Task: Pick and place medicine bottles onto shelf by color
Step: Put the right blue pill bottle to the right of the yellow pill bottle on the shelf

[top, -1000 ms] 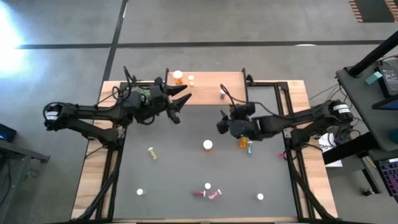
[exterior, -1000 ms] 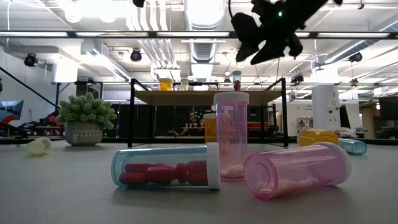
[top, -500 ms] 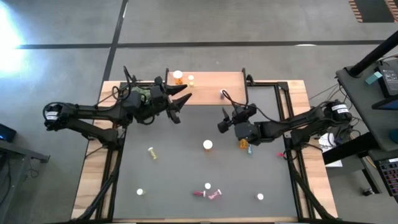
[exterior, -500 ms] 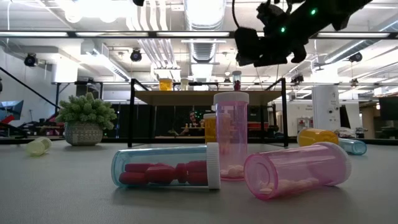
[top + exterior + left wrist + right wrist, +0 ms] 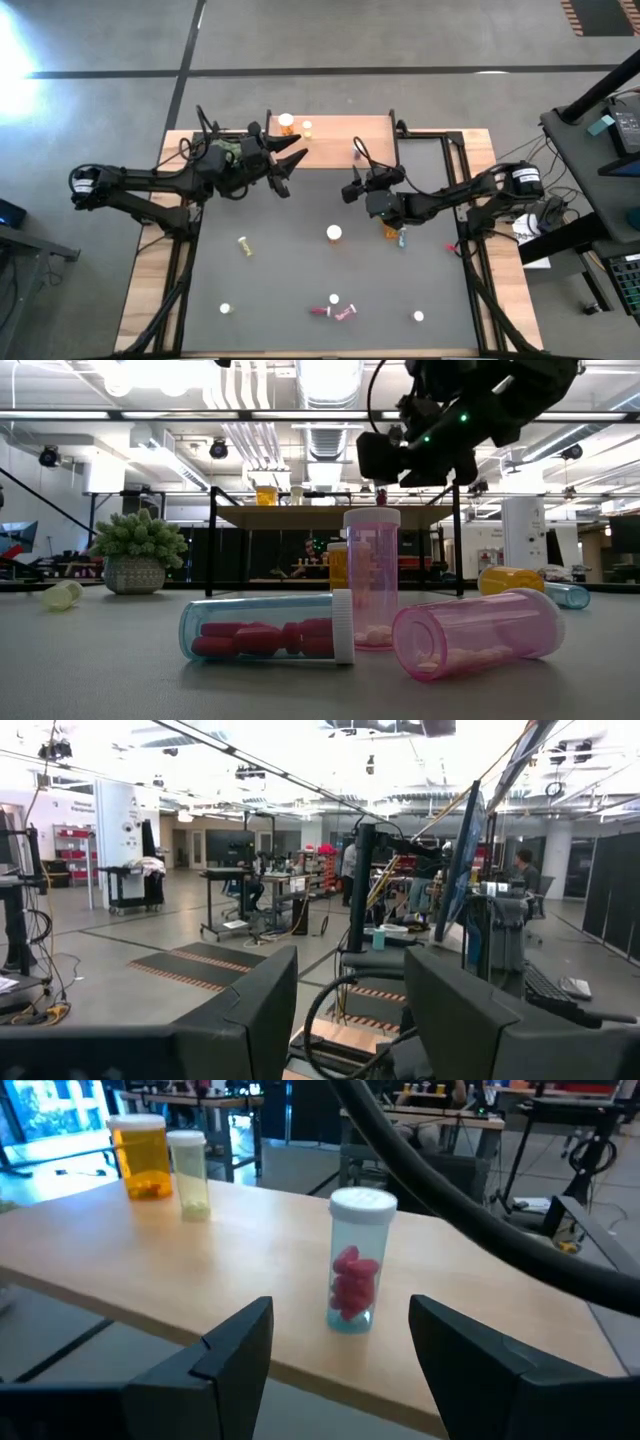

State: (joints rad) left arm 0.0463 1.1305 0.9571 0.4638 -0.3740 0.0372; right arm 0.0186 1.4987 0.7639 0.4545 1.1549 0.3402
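The shelf (image 5: 335, 140) stands at the table's far edge. On it stand an orange bottle (image 5: 141, 1156), a yellowish bottle (image 5: 189, 1174) and a clear bottle of red pills (image 5: 352, 1265), each on its base. My right gripper (image 5: 351, 190) hangs open and nearly level just in front of the shelf's near edge. It faces the red-pill bottle, and its fingers (image 5: 235, 1350) stay short of it. My left gripper (image 5: 291, 165) waits open and raised by the shelf's left part, with nothing between its fingers (image 5: 255, 1010). More medicine bottles lie on the grey table (image 5: 280, 280).
On the table are an orange bottle (image 5: 390, 230), a bluish one (image 5: 402, 240), a yellowish one (image 5: 244, 245), pink ones (image 5: 336, 311) and white-capped ones (image 5: 334, 232). A green plant (image 5: 138, 550) stands at the back left. The shelf has thin black legs (image 5: 457, 540).
My right gripper has sunk and drawn a little toward the table's far edge, while tipping to nearly level in front of the shelf. It stays open with nothing in it. The red-pill bottle stands still on the shelf.
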